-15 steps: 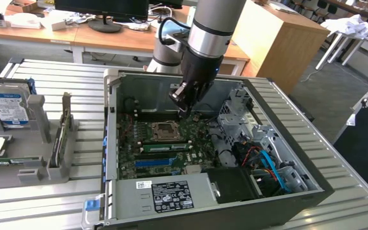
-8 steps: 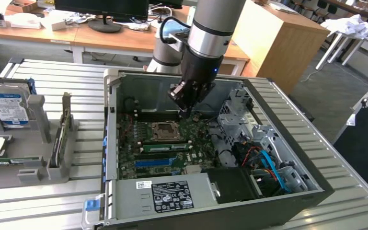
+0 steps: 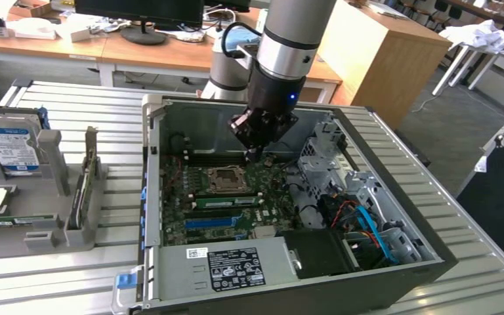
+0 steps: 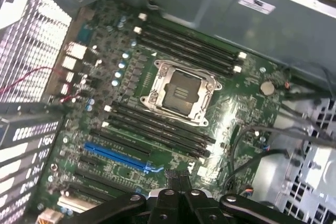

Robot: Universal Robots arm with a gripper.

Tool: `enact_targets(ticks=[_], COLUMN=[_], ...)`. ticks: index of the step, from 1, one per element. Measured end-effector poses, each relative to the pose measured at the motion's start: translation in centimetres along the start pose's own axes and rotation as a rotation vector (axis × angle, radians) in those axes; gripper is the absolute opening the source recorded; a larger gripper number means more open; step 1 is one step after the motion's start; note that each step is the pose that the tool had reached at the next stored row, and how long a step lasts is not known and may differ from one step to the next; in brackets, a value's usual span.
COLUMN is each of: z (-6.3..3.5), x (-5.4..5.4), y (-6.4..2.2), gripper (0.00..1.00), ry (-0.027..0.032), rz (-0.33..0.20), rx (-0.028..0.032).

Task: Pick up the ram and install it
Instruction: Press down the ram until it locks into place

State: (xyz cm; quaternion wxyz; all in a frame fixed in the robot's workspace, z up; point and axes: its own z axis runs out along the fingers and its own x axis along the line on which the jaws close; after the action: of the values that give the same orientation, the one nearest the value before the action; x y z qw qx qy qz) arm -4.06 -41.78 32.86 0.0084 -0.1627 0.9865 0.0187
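My gripper [image 3: 253, 155] hangs inside the open computer case [image 3: 151, 197], just above the motherboard [image 3: 199, 226] beside the CPU socket [image 3: 226, 179]. In the wrist view its fingertips [image 4: 177, 173] press together with nothing green between them, over the dark memory slots [image 4: 157, 129] near the blue slot [image 4: 118, 157]. A narrow green strip [image 3: 226, 202] lies along the slots in front of the socket; I cannot tell whether it is the ram. Another thin green stick [image 3: 78, 197] stands on edge in the grey rack [image 3: 33, 210] at the exterior view's left.
A silver hard drive with a blue-white label [image 3: 11, 151] stands in the rack. The power supply [image 3: 234, 266] closes the case's near side. Drive cages and blue and red cables [image 3: 370, 223] crowd the exterior view's right. The case rests on a slatted metal table [image 3: 77, 111].
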Motion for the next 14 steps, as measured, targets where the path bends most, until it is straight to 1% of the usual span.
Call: enact_targets(ticks=[10, 14], z=[0.05, 0.05], x=[0.0, 0.0], y=[0.0, 0.0], gripper=[0.11, 0.11], ry=[-0.0061, -0.0063], rz=[0.178, 0.184], rx=[0.0039, 0.0042])
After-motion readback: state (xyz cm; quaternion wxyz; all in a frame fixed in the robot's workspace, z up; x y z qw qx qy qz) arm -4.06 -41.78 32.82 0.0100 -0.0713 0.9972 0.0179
